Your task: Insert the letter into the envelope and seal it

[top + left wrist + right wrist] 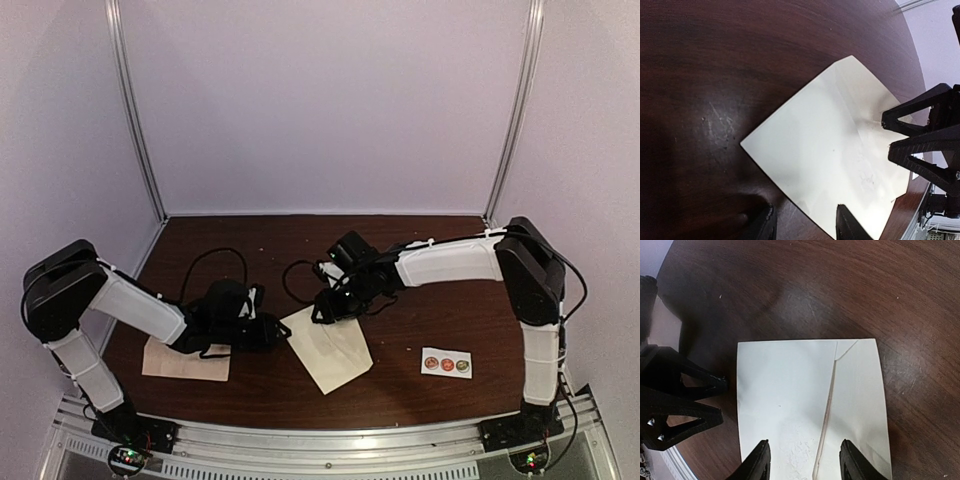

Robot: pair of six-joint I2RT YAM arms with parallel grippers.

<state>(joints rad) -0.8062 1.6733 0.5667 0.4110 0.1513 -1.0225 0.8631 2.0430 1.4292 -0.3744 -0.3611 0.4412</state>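
Note:
The cream envelope [328, 350] lies flat on the brown table, its flap folded down over it, with a thin pinkish line along the flap's edge [826, 410]. The letter is hidden. My left gripper [277, 331] is at the envelope's left edge and stands open. In the left wrist view [805, 223] one finger is over the bare table and the other over the envelope [830, 155]. My right gripper [332, 310] hovers open over the envelope's far end, both fingertips [758, 460] above the paper [790, 390]. Neither holds anything.
A pinkish paper sheet [170, 362] lies flat under my left forearm at the near left. A small white strip of round stickers [446, 363] sits at the near right. Black cables [215, 262] loop behind the left wrist. The table's front rail [330, 435] runs close below the envelope.

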